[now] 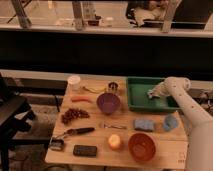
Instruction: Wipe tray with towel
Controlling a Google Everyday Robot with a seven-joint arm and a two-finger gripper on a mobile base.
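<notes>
The green tray (141, 95) stands at the back right of the wooden table. Inside its right half lies the pale towel (153, 92), bunched up against the tray floor. My gripper (158, 90) comes in from the right at the end of the white arm (190, 107) and sits right at the towel, over the tray's right part. The cloth hides the gripper's tip.
A purple bowl (108, 102) stands left of the tray, a small tin (113, 87) behind it. A flat blue cloth (144, 124) and a small blue cup (170, 122) lie in front of the tray. Further front are an orange bowl (141, 146) and an orange fruit (115, 142).
</notes>
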